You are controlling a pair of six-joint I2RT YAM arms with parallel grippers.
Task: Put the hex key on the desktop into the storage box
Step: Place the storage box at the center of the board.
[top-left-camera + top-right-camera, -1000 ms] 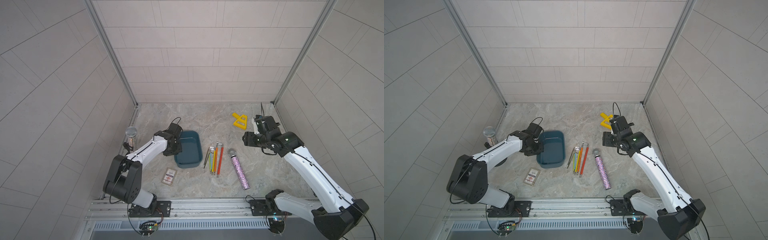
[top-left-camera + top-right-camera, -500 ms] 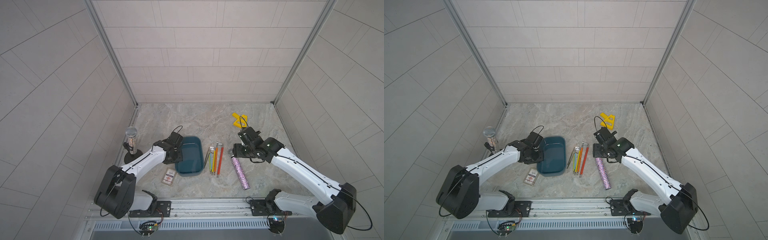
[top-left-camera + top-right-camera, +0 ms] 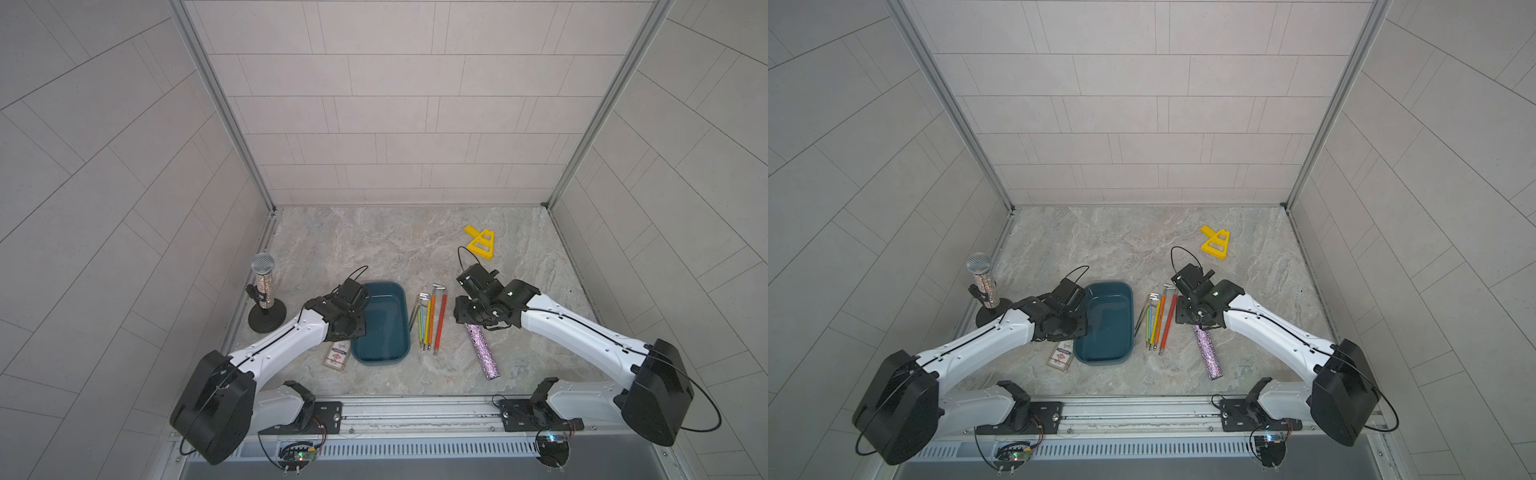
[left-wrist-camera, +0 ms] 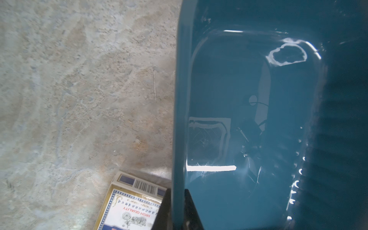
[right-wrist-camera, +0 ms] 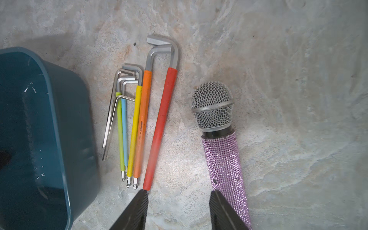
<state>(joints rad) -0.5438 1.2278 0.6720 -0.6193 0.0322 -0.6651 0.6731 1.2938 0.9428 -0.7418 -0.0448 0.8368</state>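
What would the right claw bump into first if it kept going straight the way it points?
Probably the bare marble tabletop: the right gripper points at the strip between the red hex key and the pink microphone. Both lie close, so it might graze either; depth is unclear.

The marbled tabletop [image 3: 374, 241] carries a storage box [image 3: 386, 324], hex keys [image 3: 432, 320] just beside it, a glittery microphone [image 3: 482, 352], a yellow piece [image 3: 481, 243], a card pack [image 3: 336, 357] and a microphone stand [image 3: 266, 320].

Storage box [image 3: 382, 332]: dark teal-blue, glossy. Hex keys [image 5: 135, 123] beside box: sleeves red, orange, yellow, blue, green; two bare silver nearest it. Mic [image 5: 223, 159] beyond keys: lilac sparkle body w/ silver mesh head.
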